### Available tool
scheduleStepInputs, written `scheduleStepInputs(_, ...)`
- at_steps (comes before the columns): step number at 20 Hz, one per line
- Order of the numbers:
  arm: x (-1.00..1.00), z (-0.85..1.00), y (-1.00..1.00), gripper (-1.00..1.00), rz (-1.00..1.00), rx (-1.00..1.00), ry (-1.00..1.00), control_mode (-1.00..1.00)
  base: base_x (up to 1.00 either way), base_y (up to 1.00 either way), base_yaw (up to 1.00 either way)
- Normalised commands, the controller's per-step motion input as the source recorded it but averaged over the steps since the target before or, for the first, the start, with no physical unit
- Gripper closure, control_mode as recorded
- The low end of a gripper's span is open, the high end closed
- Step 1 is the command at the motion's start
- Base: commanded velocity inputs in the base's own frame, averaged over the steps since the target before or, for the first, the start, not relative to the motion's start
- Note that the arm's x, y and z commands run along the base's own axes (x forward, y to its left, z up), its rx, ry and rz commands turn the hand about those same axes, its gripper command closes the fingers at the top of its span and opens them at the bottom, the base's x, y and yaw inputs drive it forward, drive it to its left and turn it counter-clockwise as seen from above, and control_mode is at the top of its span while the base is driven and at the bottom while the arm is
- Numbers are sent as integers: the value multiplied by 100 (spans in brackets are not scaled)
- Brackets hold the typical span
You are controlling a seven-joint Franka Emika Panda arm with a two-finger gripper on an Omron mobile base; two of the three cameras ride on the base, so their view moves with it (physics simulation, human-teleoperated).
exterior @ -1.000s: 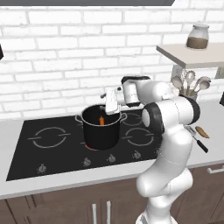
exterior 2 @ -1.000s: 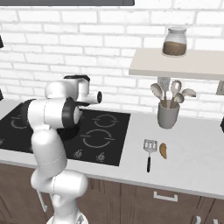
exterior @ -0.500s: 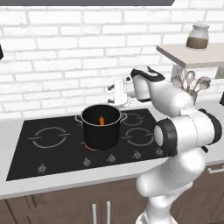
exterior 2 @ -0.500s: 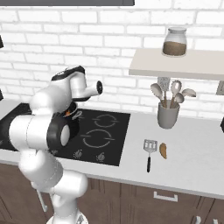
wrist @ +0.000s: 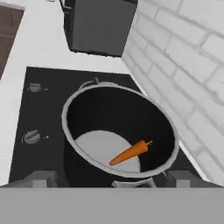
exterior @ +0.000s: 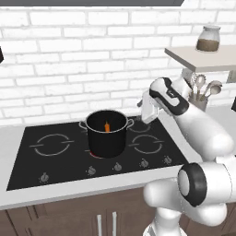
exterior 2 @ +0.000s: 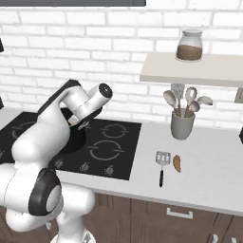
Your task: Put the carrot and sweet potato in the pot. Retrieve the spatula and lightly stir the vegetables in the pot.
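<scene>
A black pot (exterior: 107, 133) stands on the black cooktop (exterior: 50, 161), with 1 bright orange carrot (wrist: 130, 152) lying inside on its pale bottom. The robot's tool (exterior: 146, 107) hangs just right of the pot's rim, jaws spread wide and holding nothing. On the table (exterior 2: 213, 180) to the right, the spatula (exterior 2: 162, 163) and sweet potato (exterior 2: 177, 163) lie side by side, near a grey utensil holder (exterior 2: 182, 126).

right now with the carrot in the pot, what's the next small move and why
Probably swing the open gripper right toward the sweet potato. The carrot already lies in the pot, while the tuber rests on the counter beside the spatula.
</scene>
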Motion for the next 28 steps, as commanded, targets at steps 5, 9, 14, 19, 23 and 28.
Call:
scheduleStepInputs(5,-34,0,-98,-100,-35,-8,35,-100,0,0,0)
scheduleStepInputs(9,-17,0,-100,-100,-38,0,38,-100,0,0,0)
scheduleStepInputs(14,-1,-60,-100,-100,-47,-1,41,-100,0,0,0)
scheduleStepInputs(19,0,-86,-99,-100,-58,-1,34,-100,0,0,0)
scheduleStepInputs(23,0,-76,-79,-100,-66,0,19,-100,0,0,0)
scheduleStepInputs(28,7,-17,-99,-100,-54,0,6,-100,0,0,0)
